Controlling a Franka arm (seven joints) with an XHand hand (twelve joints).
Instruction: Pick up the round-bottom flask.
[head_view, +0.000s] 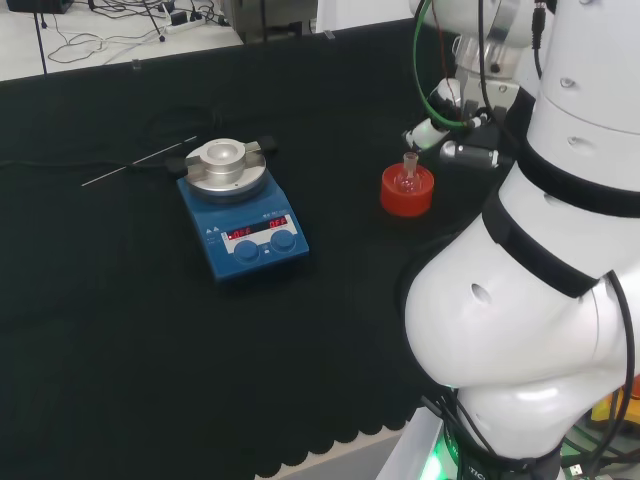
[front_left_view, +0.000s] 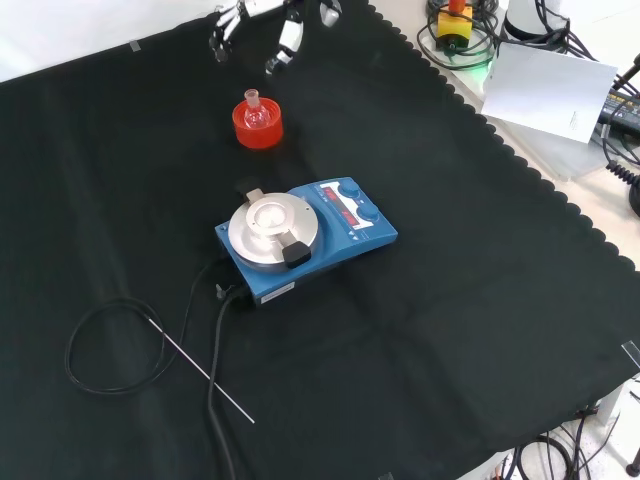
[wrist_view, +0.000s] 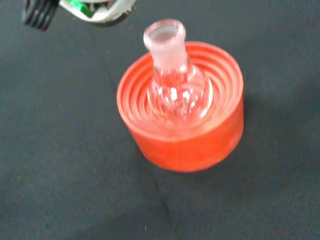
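The round-bottom flask sits upright in its red ribbed stand on the bench. The hand hovers near, fingers spread, holding nothing. Approach step; next, descend and close around the neck.

The bench is covered by a scallop-edged black cloth; cables are lying on the pale floor beyond it.

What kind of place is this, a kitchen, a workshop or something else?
Most likely a chemistry lab bench: a small round-bottom flask sits in a red ribbed stand, and a blue hotplate stirrer stands on the black cloth.
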